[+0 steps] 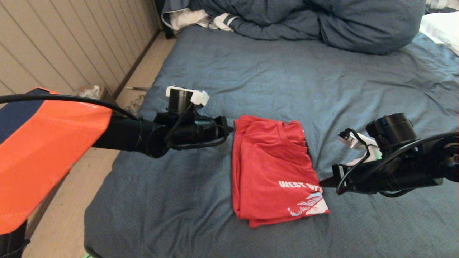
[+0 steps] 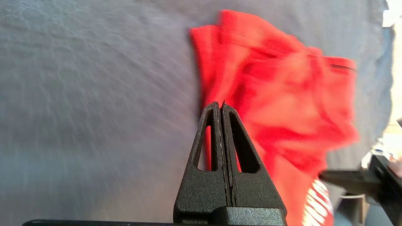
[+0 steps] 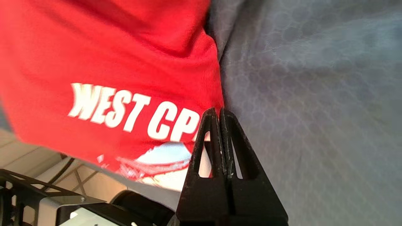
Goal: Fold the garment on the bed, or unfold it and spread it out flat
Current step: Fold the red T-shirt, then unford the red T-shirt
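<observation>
The garment [image 1: 272,168] is a red T-shirt lying folded into a narrow upright rectangle in the middle of the bed [image 1: 251,71]. Its collar is at the far end, and white lettering and a light-blue graphic show at the near right corner. My left gripper [image 1: 231,129] is shut, with its tips at the shirt's far left corner and nothing visible between them. In the left wrist view the left gripper [image 2: 220,103] sits over the edge of the garment [image 2: 282,103]. My right gripper [image 1: 321,182] is also shut, at the shirt's right edge beside the lettering. The right wrist view shows the right gripper [image 3: 219,110] against the garment [image 3: 110,62].
A bunched dark-blue duvet [image 1: 322,21] lies across the head of the bed, with a white striped cloth [image 1: 200,18] at its left and a white pillow [image 1: 441,27] at the far right. The bed's left edge drops to the floor [image 1: 143,71] along a panelled wall [image 1: 53,43].
</observation>
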Tool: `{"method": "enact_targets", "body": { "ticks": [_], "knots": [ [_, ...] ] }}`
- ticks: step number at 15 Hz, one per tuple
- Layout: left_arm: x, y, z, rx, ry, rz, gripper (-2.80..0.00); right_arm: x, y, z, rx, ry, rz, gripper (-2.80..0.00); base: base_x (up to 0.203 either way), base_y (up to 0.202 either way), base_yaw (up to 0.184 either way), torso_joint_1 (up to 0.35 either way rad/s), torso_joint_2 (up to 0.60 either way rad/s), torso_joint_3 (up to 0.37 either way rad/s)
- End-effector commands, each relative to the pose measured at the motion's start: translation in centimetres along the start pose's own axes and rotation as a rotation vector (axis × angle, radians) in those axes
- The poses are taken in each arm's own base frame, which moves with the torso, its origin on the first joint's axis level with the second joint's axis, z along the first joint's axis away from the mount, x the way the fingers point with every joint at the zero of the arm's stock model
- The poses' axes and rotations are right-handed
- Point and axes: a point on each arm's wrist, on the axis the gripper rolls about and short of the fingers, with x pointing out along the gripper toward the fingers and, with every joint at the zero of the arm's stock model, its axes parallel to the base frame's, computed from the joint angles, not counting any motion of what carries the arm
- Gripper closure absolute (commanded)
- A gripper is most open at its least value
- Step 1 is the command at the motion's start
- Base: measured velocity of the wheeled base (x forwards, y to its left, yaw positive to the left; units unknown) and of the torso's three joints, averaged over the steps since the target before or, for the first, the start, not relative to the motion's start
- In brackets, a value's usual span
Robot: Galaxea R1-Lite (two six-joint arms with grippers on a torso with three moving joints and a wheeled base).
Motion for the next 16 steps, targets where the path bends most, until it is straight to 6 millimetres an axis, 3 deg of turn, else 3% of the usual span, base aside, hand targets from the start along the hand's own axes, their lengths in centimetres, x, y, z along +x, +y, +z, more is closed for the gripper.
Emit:
{"method": "enact_targets", "body": {
  "ticks": [1,4,7,9,12,16],
  "knots": [
    [-4.3,-2.6,1.7,0.019,-0.056,-0.032,0.00,-2.8,1.0,0.1,-0.026,-0.086,0.022,0.00,0.000,0.000,0.000,0.000,0.00,0.000],
    [-11.1,-5.4,3.2,0.049,-0.140,-0.056,0.00,-7.1,2.4,-0.1,-0.066,-0.216,0.048,0.00,0.000,0.000,0.000,0.000,0.00,0.000],
    [-20.6,-7.2,4.2,0.093,-0.256,-0.019,0.00,-12.3,3.8,-2.0,-0.099,-0.327,0.066,0.00,0.000,0.000,0.000,0.000,0.00,0.000],
    [-27.5,-7.7,3.1,0.149,-0.321,0.067,0.00,-16.1,4.5,-4.4,-0.117,-0.388,0.075,0.00,0.000,0.000,0.000,0.000,0.00,0.000],
    [-35.8,-8.9,-1.4,0.199,-0.392,0.267,0.00,-20.8,5.0,-9.2,-0.128,-0.462,0.056,0.00,0.000,0.000,0.000,0.000,0.00,0.000],
    [-43.6,-10.7,-10.4,0.218,-0.450,0.512,0.00,-24.5,4.6,-17.0,-0.148,-0.582,-0.024,0.00,0.000,0.000,0.000,0.000,0.00,0.000]
  ]
}}
